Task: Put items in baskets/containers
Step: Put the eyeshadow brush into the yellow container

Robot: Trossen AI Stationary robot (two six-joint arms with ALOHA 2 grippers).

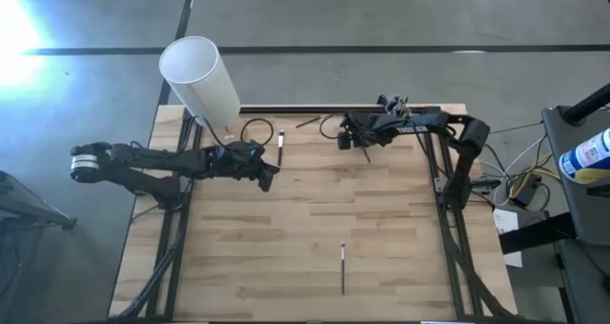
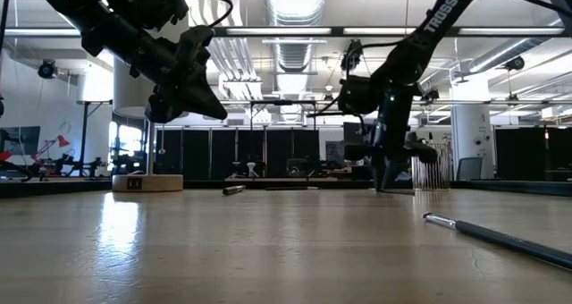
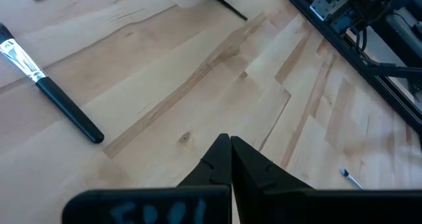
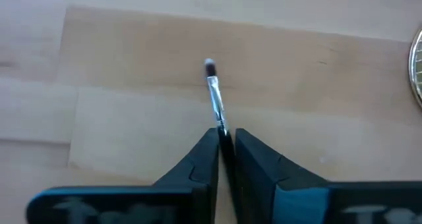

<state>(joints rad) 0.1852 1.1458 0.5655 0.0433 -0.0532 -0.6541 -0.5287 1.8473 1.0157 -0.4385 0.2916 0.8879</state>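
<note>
- From the high view, you see the left gripper (image 1: 270, 175) hanging over the pale wooden counter (image 1: 381, 238) with its jaws clenched on nothing. Just beyond it lies a thin stick with a dark shaft and silver collar (image 1: 282, 143). The right gripper (image 1: 366, 153) is at the counter's far edge, near some dark cable loops (image 1: 255, 131); from up here you cannot make out what is between its jaws. A second thin dark stick (image 1: 343, 267) lies alone toward the near edge, well apart from both arms. A tall white cylinder (image 1: 200, 78) stands at the far left corner. The small cup does not show clearly in this view.
- In the low view, the near stick (image 2: 500, 236) runs off the picture's right edge. The left gripper (image 2: 192, 94) hangs in the air; the right gripper (image 2: 386, 174) reaches down to the surface, its tips hard to read against the dark room.
- In the left wrist view, the jaws of the left gripper (image 3: 230, 151) are pressed together, empty. A dark-handled stick with a silver collar (image 3: 53, 95) lies ahead, its tip cut off.
- In the right wrist view, the jaws of the right gripper (image 4: 226, 145) are closing around a thin silver-collared stick with a dark tip (image 4: 213, 95); its shaft is hidden between them. A curved yellowish rim (image 4: 417, 62) is cut off at the edge.
</note>
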